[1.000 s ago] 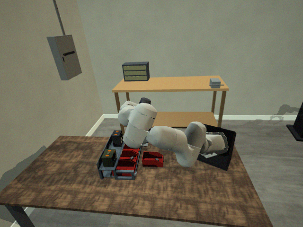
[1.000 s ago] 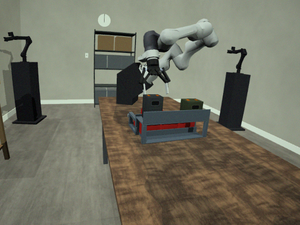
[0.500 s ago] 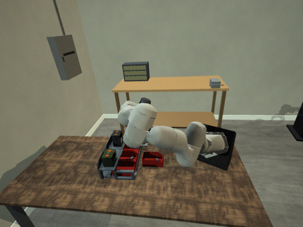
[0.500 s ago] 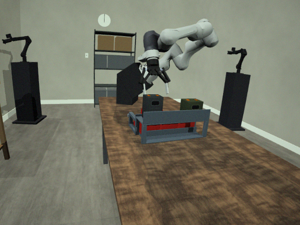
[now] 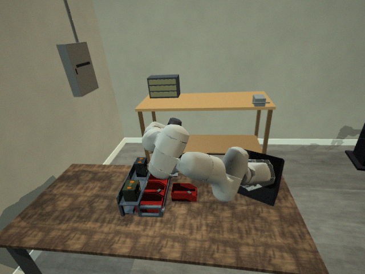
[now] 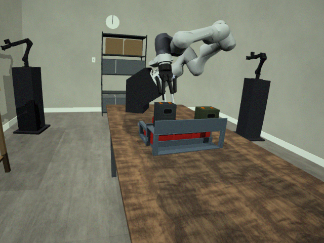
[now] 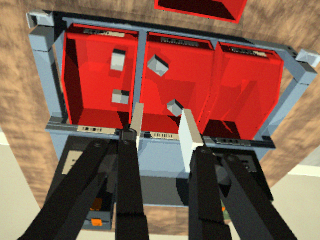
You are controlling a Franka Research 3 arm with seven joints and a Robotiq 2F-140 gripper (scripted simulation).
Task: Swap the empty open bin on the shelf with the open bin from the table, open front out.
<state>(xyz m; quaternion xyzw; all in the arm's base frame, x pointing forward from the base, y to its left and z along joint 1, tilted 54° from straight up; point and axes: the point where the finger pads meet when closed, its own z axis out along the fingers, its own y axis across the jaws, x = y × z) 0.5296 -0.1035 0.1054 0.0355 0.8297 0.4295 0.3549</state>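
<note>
The grey shelf (image 7: 165,80) holds three red open bins side by side. In the wrist view the left bin (image 7: 100,75) and the middle bin (image 7: 172,80) each hold grey parts, and the right bin (image 7: 245,85) is empty. Another red open bin (image 5: 183,191) with a grey part stands on the table just in front of the shelf (image 5: 144,191). My gripper (image 6: 167,98) hangs above the shelf's red bins, clear of everything. Its fingers stand narrow with nothing between them. The arm hides it in the top view.
A black box (image 6: 164,111) and a green box (image 6: 206,112) stand on the shelf's top board. A black slanted block (image 6: 139,91) at the arm's base sits on the table's far end.
</note>
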